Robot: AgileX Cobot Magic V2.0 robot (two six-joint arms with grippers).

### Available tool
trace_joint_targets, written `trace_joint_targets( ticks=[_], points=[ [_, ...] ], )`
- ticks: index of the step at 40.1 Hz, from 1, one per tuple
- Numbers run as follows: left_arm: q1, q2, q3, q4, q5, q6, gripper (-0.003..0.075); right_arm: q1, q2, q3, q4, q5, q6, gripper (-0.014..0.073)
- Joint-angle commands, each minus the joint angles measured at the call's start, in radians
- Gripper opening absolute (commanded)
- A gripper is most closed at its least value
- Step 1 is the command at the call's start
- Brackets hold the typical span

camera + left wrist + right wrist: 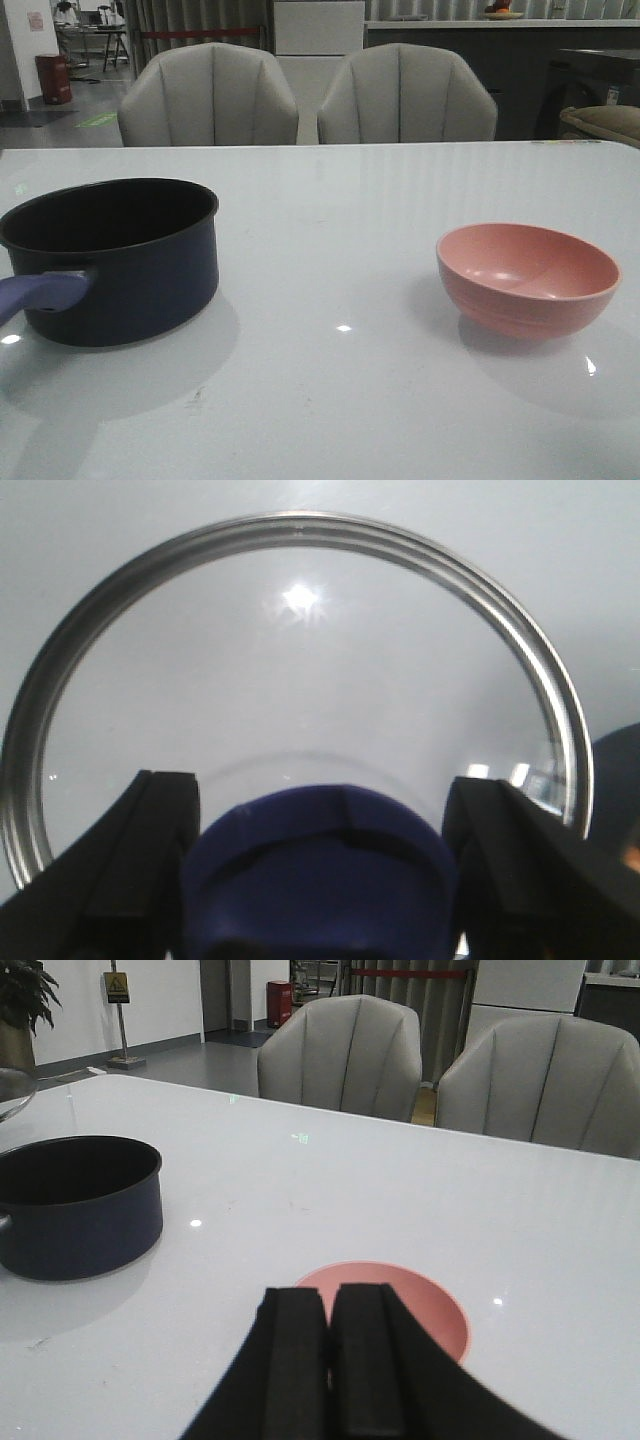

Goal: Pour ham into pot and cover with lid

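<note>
I have the left tool (320, 880) clenched on the lid's (300, 710) knob (320, 870), while the right tool (330, 1360), pinched empty, hangs above the bowl (400, 1305).

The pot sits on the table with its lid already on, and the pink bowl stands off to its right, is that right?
Not quite. The pot is uncovered: the front view shows its dark open inside. The lid is elsewhere, seen in the left wrist view with the left gripper gripping its blue knob. The rest holds: the pot sits on the table, and the pink bowl stands to its right.
</note>
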Motion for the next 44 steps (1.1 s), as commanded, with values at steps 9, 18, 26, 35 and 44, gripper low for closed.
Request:
trace_joint_targets(
  ticks=[9, 18, 26, 35, 44],
  points=[
    [-0.25, -0.058, -0.118, -0.019, 0.004, 0.004, 0.033, -0.003, 0.008, -0.029, 0.008, -0.077, -0.011, 0.0147],
    [-0.351, -0.055, -0.118, -0.019, 0.01, 0.004, 0.033, -0.003, 0.008, -0.029, 0.008, -0.077, -0.011, 0.0147],
    [-0.382, -0.055, -0.119, -0.019, 0.025, 0.005, 0.0333, -0.003, 0.008, -0.029, 0.008, -0.077, -0.011, 0.0147],
    [-0.402, -0.03, -0.119, -0.019, 0.086, 0.022, 0.0334, -0.003, 0.008, -0.029, 0.008, -0.077, -0.011, 0.0147],
    [-0.402, 0.015, -0.124, -0.028, 0.097, 0.022, 0.0334, -0.003, 0.008, -0.029, 0.008, -0.077, -0.011, 0.0147]
  ],
)
